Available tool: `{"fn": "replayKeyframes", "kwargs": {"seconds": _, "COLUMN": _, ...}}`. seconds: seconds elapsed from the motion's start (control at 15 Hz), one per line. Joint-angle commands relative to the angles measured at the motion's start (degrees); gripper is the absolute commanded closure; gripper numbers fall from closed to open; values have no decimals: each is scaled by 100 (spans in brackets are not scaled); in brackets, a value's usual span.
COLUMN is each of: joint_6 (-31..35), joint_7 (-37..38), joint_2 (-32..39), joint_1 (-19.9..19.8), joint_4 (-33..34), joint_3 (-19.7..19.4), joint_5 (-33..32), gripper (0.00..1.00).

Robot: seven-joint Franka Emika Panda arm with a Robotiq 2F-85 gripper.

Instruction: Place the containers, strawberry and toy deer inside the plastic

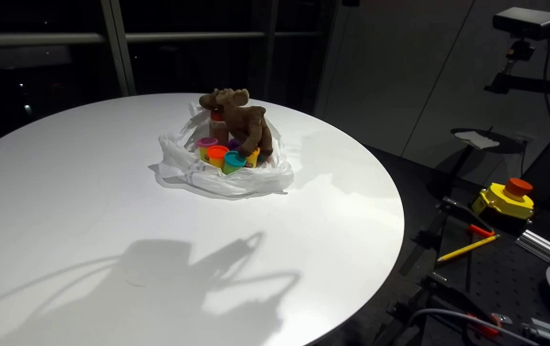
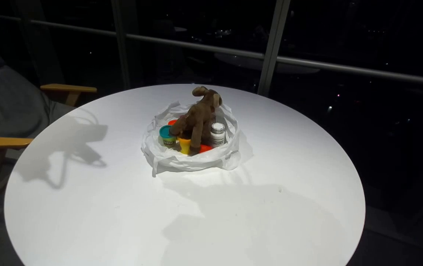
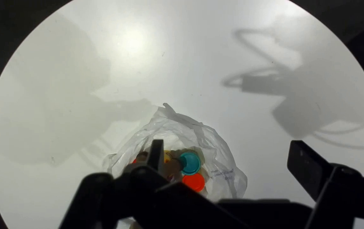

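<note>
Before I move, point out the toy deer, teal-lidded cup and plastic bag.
Toy deer (image 1: 244, 120): an exterior view, on its body.
Teal-lidded cup (image 3: 192, 163): wrist view, on its lid.
Plastic bag (image 2: 191, 163): an exterior view, on its near side.

Shows in an exterior view a brown toy deer (image 1: 245, 119); clockwise from its six o'clock to nine, a teal-lidded green pot (image 1: 233, 163), orange-lidded yellow pot (image 1: 218, 157), purple-lidded yellow pot (image 1: 206, 148) and red-lidded brown jar (image 1: 218, 131); a white plastic bag (image 1: 251, 181), bluish-printed.
</note>
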Motion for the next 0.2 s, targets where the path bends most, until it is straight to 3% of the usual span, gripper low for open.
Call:
{"fn": "replayKeyframes", "kwargs": {"seconds": 0.0, "joint_6": -6, "joint_7": -31, "joint_2": 68, "joint_1": -215, "joint_4": 19, "joint_3": 184, "joint_5": 38, "gripper": 0}}
{"fn": "replayKeyframes", "kwargs": {"seconds": 0.13, "joint_6": 0, "joint_7": -28, "joint_2": 142, "joint_1": -229, "joint_4": 28, "joint_3": 178, "joint_5": 34, "gripper": 0}}
